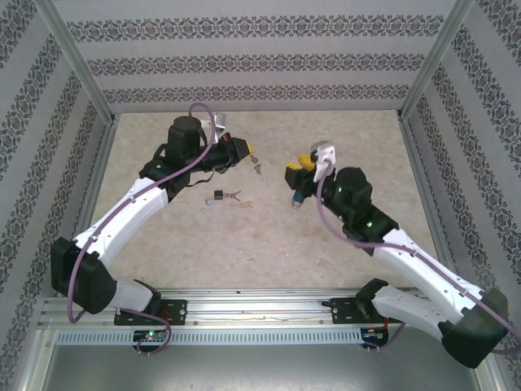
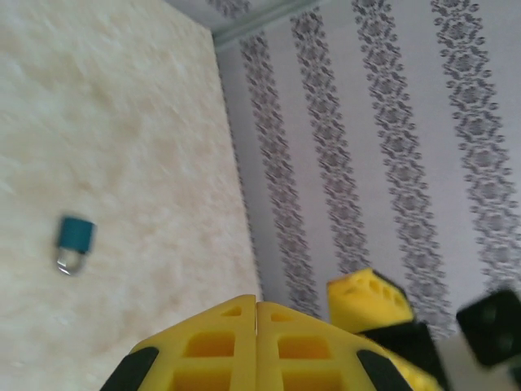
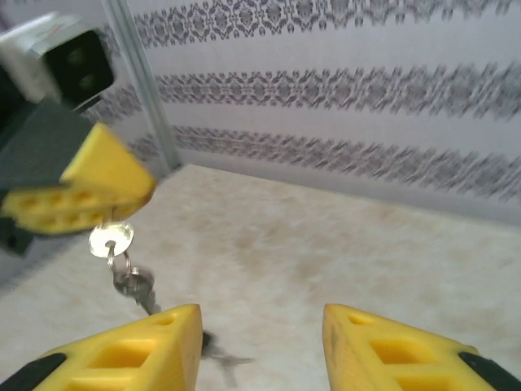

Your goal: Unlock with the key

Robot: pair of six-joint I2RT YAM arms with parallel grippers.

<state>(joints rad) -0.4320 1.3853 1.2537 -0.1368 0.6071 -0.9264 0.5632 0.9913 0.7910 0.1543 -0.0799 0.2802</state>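
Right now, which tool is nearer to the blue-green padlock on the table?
Right. The right tool hangs open close by the padlock; the left tool, shut on the keys, is farther off to its left.

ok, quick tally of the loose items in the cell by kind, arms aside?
Padlocks: 2 (teal padlock, dark padlock)
Key bunches: 2 (held key bunch hanging from the left gripper; table key bunch beside the dark padlock, small, most likely keys)
Total: 4
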